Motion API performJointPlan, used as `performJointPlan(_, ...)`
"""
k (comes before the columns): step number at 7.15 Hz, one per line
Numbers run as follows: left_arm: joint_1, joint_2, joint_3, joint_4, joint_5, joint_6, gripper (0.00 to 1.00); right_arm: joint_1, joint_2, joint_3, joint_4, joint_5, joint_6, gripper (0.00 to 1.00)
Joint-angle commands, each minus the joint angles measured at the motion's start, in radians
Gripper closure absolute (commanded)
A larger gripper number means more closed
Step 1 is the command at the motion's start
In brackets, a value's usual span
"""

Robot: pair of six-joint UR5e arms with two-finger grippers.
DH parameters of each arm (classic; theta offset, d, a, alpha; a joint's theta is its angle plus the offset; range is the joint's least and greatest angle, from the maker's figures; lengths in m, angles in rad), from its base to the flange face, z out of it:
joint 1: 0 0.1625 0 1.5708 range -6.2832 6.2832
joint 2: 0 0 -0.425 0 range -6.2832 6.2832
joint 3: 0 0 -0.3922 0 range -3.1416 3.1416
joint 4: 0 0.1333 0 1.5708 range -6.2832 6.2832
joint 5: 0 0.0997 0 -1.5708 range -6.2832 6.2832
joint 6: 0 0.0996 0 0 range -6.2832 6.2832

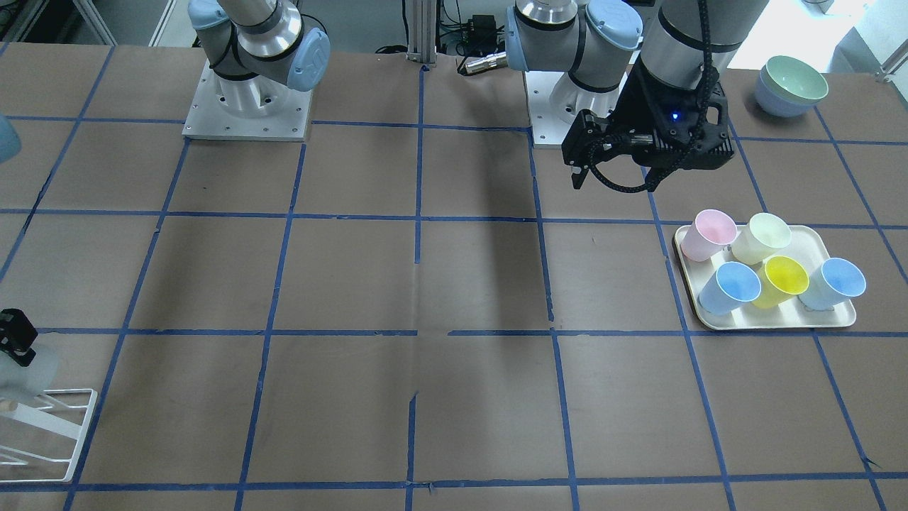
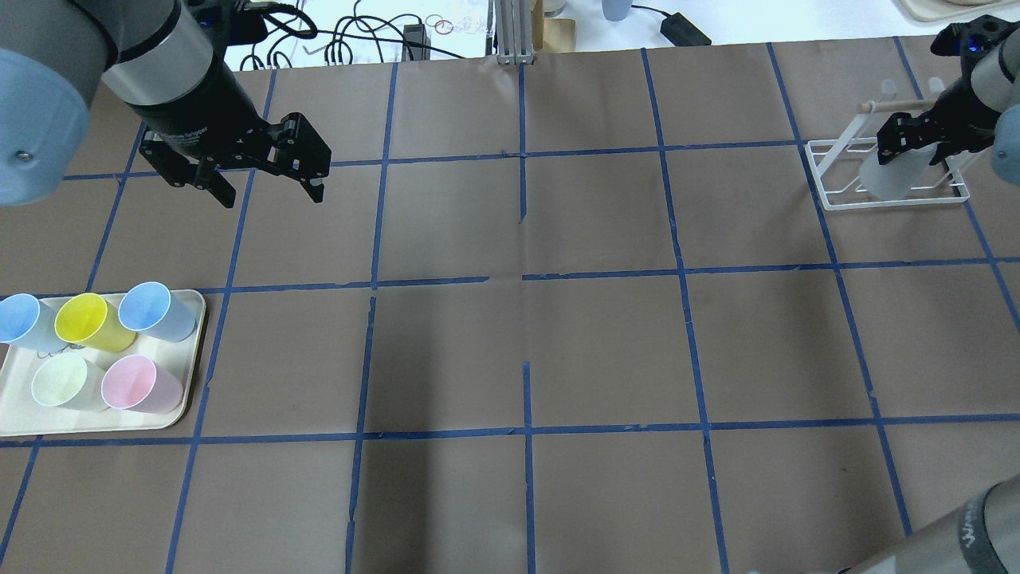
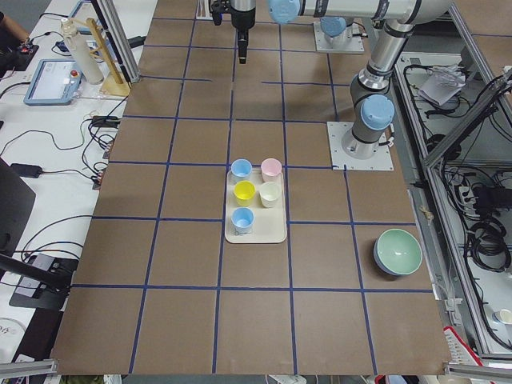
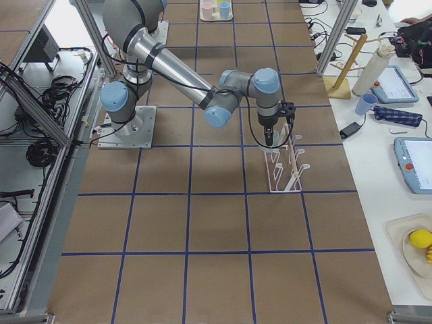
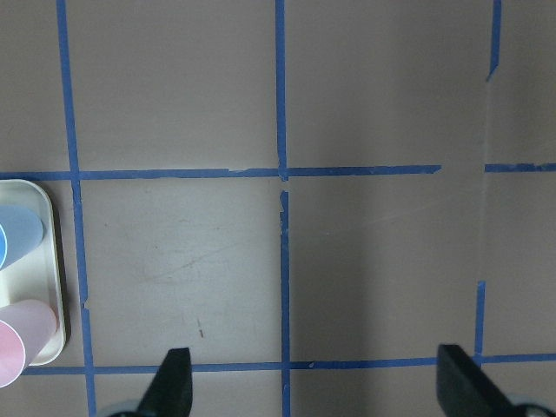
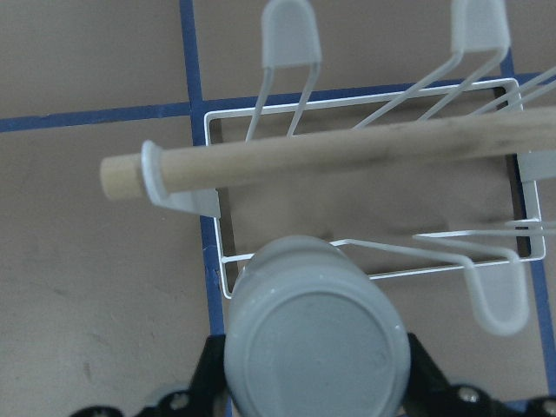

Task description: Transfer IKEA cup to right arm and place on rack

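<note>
The pale grey IKEA cup [image 2: 888, 177] is held in my right gripper [image 2: 904, 145], over the white wire rack [image 2: 829, 199] at the far right of the table. In the right wrist view the cup's base [image 6: 314, 347] faces the camera between the black fingers [image 6: 207, 375], just in front of the rack's wooden rod [image 6: 347, 156] and above a wire peg. In the front view the cup [image 1: 32, 372] and rack [image 1: 67, 426] show at the left edge. My left gripper [image 2: 267, 187] is open and empty, above bare table beyond the tray.
A cream tray [image 2: 191, 319] at the near left holds pink, pale green, yellow and two light blue cups. Stacked bowls [image 1: 791, 85] sit near the left arm's base. The rack has several slanted pegs with white tips [image 6: 291, 35].
</note>
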Motion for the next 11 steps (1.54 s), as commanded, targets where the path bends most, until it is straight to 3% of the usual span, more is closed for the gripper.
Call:
performJointPlan(1,0.000,0.000,0.000,0.001,0.000,0.000,0.00,0.000,0.006,-0.001,-0.005,-0.002,0.003,0.25)
performJointPlan(2,0.000,0.000,0.000,0.001,0.000,0.000,0.00,0.000,0.005,-0.007,-0.002,-0.009,0.008,0.00)
performJointPlan(5,0.000,0.000,0.000,0.001,0.000,0.000,0.00,0.000,-0.027,-0.010,0.009,-0.017,0.011,0.00)
performJointPlan(11,0.003,0.000,0.000,0.001,0.000,0.000,0.00,0.040,-0.429,-0.010,0.605,-0.002,0.060,0.00)
